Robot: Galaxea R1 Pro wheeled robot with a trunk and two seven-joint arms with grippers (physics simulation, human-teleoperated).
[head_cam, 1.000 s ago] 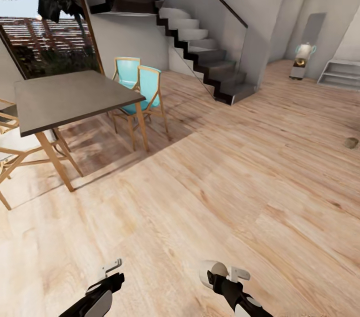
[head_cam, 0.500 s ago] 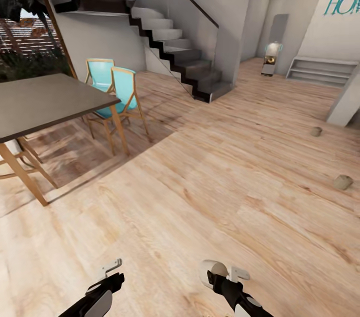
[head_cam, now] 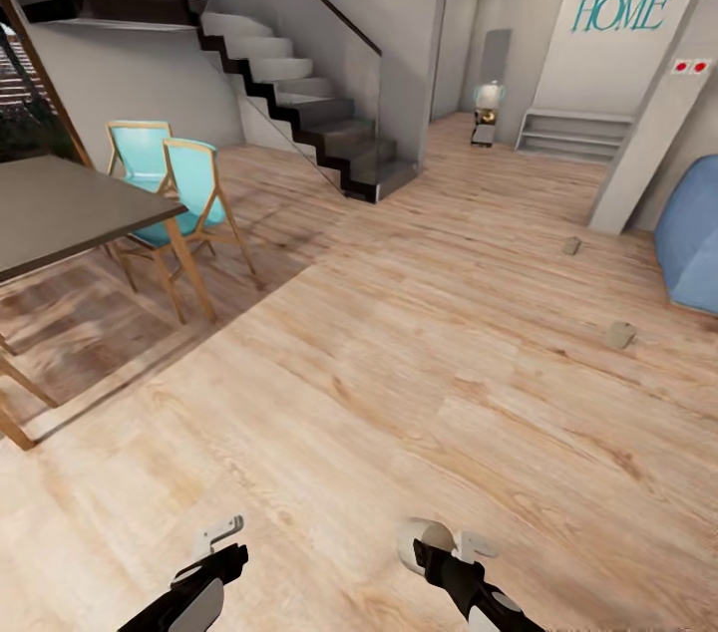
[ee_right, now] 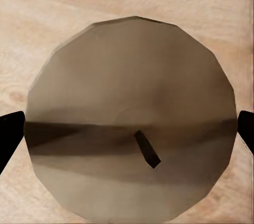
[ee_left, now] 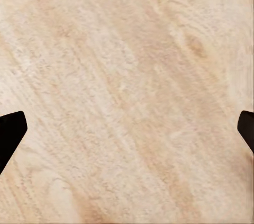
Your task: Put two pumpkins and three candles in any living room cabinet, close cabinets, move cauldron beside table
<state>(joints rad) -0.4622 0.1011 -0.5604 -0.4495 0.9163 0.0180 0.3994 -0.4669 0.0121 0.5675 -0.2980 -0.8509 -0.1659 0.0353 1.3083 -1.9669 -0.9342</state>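
Head view: robot on a wood floor [head_cam: 399, 393] in an open room. Both arms sit low at the picture's bottom edge.

Left gripper [head_cam: 221, 534]: empty. In the left wrist view its two dark fingertips [ee_left: 10, 134] sit at opposite edges, wide apart, bare floor between them.

Right gripper [head_cam: 439, 540]: clamped on a candle [head_cam: 421, 544], a pale stubby cylinder at the arm's tip. In the right wrist view the candle [ee_right: 132, 118] shows end-on, a tan round face with a short dark wick near its middle, and a fingertip [ee_right: 10, 134] touches each side.

Two more candles lie on the floor at the right, well apart from the robot: the near one [head_cam: 619, 335] is in front of a blue seat [head_cam: 693, 238], the far one [head_cam: 570, 246] is near the foot of a white pillar [head_cam: 653, 104]. Both look tipped, too small to be sure.

Left side: grey dining table [head_cam: 60, 213] with wooden legs, two teal chairs [head_cam: 179, 183] just beside it. Behind them a dark staircase [head_cam: 299, 104] with a glass rail. Back wall carries teal "Welcome HOME" lettering [head_cam: 623, 2], low white shelves [head_cam: 573, 132] beneath. A small white figure [head_cam: 487, 109] stands in the hallway, too far to identify.
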